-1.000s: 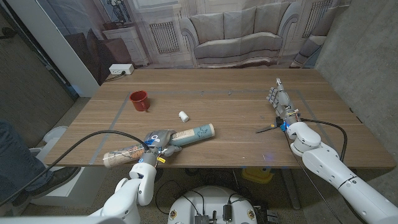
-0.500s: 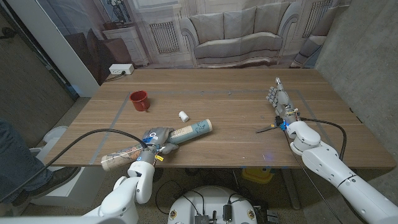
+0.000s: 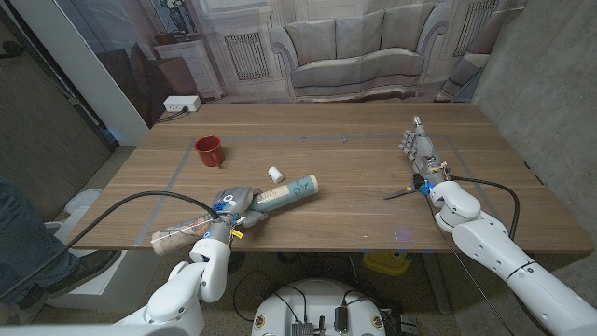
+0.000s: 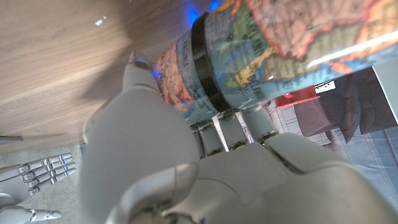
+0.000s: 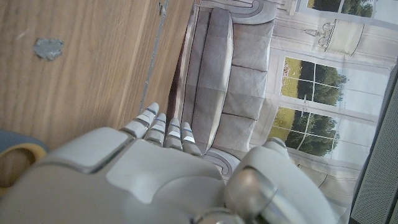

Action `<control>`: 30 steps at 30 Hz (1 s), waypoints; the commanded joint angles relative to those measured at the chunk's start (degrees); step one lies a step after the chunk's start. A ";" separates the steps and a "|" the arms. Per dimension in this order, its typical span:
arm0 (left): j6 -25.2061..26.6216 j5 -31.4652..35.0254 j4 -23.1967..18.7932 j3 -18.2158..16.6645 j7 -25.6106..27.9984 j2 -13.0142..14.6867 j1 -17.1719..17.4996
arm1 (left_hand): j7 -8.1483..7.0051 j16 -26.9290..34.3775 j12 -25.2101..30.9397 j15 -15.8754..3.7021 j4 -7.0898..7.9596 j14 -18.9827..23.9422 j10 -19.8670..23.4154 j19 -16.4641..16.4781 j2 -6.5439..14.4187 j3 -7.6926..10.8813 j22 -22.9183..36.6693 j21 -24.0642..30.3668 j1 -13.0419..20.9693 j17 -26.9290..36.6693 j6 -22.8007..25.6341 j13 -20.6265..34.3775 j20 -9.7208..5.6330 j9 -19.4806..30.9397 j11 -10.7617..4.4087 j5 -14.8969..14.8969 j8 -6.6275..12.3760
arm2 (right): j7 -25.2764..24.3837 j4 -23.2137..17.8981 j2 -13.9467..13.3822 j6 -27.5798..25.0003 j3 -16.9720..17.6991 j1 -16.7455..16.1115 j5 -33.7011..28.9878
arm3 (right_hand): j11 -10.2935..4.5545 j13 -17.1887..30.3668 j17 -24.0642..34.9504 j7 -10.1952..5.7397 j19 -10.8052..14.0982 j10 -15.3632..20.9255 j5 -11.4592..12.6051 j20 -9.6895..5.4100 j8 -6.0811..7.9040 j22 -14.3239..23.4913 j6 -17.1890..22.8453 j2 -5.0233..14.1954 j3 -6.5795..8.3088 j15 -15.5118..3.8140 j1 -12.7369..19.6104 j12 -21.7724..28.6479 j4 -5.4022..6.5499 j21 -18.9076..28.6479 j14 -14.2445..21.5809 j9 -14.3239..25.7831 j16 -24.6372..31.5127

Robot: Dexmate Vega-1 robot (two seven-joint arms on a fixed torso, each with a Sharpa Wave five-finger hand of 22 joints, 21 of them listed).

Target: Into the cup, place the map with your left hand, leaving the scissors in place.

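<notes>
Left hand [image 3: 235, 207] grips the rolled map [image 3: 244, 208], now shifted left; right hand [image 3: 417, 147], fingers extended, holds nothing; scissors [image 3: 403, 193] unmoved.

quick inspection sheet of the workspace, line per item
surface: wooden table with faint taped outline
job's things: rolled map gripped by the left hand, one end past the table's near edge; red cup upright, far left; scissors on the table beside the right hand
clutter: small white object between cup and map
hands: left hand wrapped around the map; right hand holds nothing, fingers extended
cables: black cable along the left arm; another at the right forearm
surroundings: backdrop printed with a sofa; a person's leg at left edge
</notes>
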 commanded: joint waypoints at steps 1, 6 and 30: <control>-0.18 -0.97 -1.05 -0.89 0.54 0.11 0.35 | 0.15 -0.38 -0.22 -6.35 0.88 -0.08 0.13 0.43 0.46 -0.07 0.30 -0.09 0.04 0.15 0.39 0.18 -0.27 0.25 0.29 -0.44 0.07 | 0.12 -0.16 -0.08 0.52 0.52 -0.55 0.48 | 0.25 0.17 0.23 0.35 0.42 0.06 -0.08 0.00 0.08 0.13 0.23 0.13 -0.45 -0.29 0.52 -0.05 -0.01 0.16 0.56 0.34 -0.05; -0.52 -1.86 -1.91 -2.08 1.44 0.47 1.33 | 0.15 -0.53 -0.37 -6.36 1.20 -0.04 0.13 0.23 0.46 -0.06 0.29 -0.24 -0.21 0.16 0.39 0.19 -0.21 0.27 0.50 -0.64 -0.05 | 0.27 -0.27 -0.27 0.70 0.78 -0.95 0.67 | 0.21 0.17 0.24 0.35 0.43 0.07 -0.09 0.01 0.09 0.13 0.26 0.14 -0.47 -0.20 0.54 -0.05 -0.02 0.15 0.64 0.34 -0.04; -6.35 -10.21 -4.21 -12.85 8.41 2.05 8.63 | 0.15 -1.23 -0.89 -5.85 2.16 0.21 0.76 -0.01 0.57 0.65 0.29 -0.67 -0.34 0.24 1.15 0.26 0.03 0.27 0.70 -1.91 -0.44 | 0.68 -0.55 -0.35 1.38 1.12 -1.92 1.01 | 0.23 0.18 0.26 0.32 0.59 0.14 -0.16 -0.12 0.13 0.14 0.34 0.34 -0.54 -0.24 0.66 -0.04 -0.06 0.16 0.65 0.34 -0.09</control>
